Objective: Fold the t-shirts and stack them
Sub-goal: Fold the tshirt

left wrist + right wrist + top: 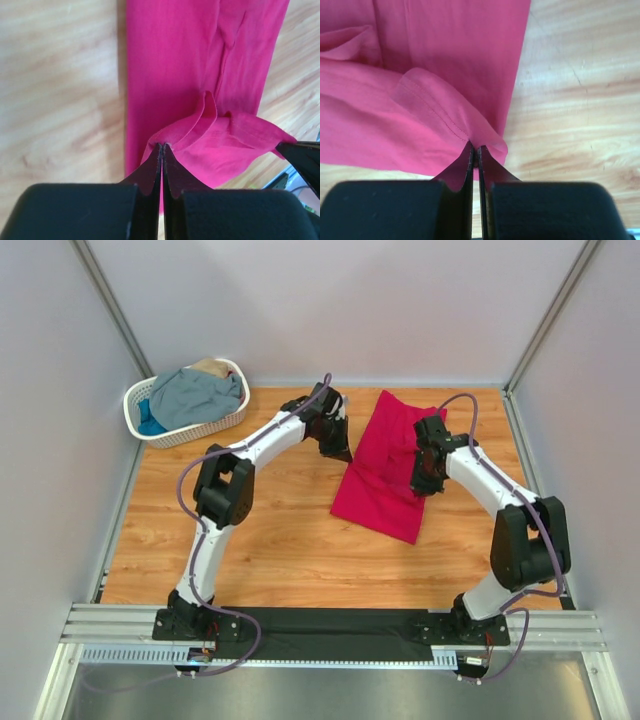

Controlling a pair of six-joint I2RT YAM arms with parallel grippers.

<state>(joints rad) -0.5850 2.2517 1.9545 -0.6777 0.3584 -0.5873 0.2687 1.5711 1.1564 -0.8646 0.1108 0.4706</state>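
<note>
Pinching crimson-pink t-shirt (377,480) folds in left jaws and right jaws.

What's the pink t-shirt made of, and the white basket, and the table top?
Pink t-shirt: thin matte cloth, probably cotton; it creases softly and shows a stitched hem. Basket: likely white plastic, by its moulded lattice wall. Table: wood or wood-look laminate, smooth, with visible grain.

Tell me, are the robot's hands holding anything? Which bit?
Yes. Both pinch the crimson-pink t-shirt: the left gripper grips a raised fold at one side edge, and the right gripper grips a stitched hem fold at the opposite edge.
</note>
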